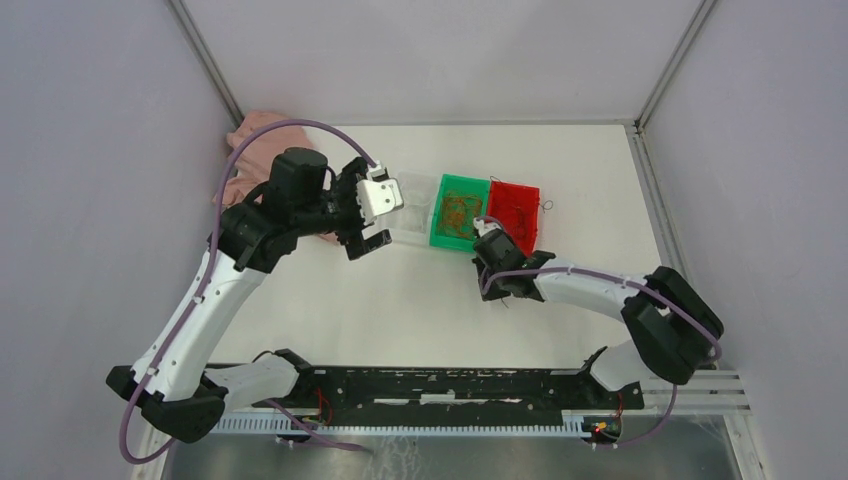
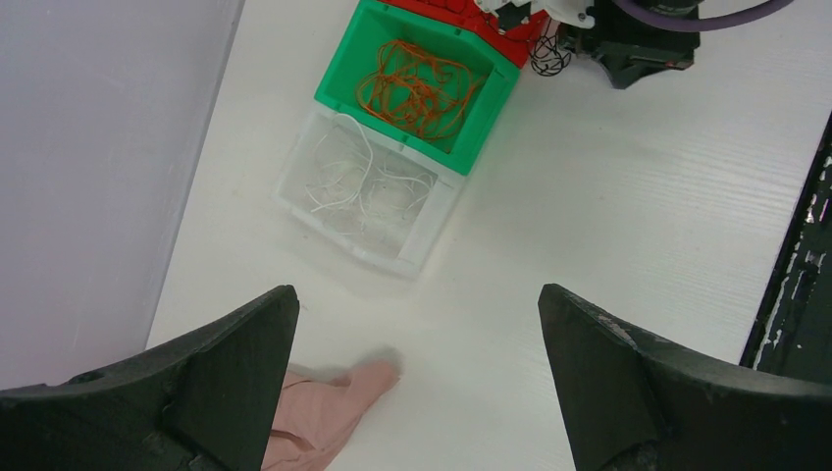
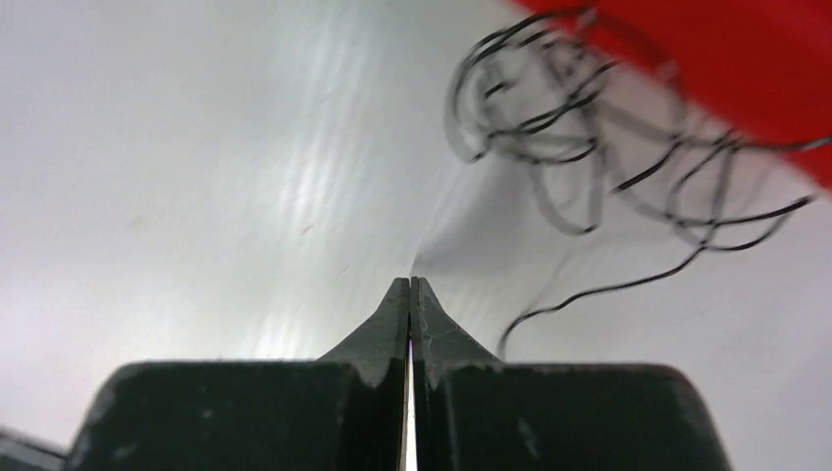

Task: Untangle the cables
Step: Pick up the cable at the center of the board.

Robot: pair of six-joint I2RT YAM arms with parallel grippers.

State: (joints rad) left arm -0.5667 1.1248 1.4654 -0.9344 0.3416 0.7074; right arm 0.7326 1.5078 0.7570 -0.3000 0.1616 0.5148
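On the white desk (image 1: 420,300) three small bins stand in a row, touching side to side: clear bin (image 2: 437,221), green bin (image 1: 465,179), red bin (image 1: 515,186). A crumpled pink cloth (image 1: 255,130) lies at the far left corner.

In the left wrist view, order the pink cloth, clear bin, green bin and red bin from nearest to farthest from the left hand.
1. Pink cloth, beside the left hand.
2. Clear bin, ahead.
3. Green bin, behind it.
4. Red bin, farthest, top edge.
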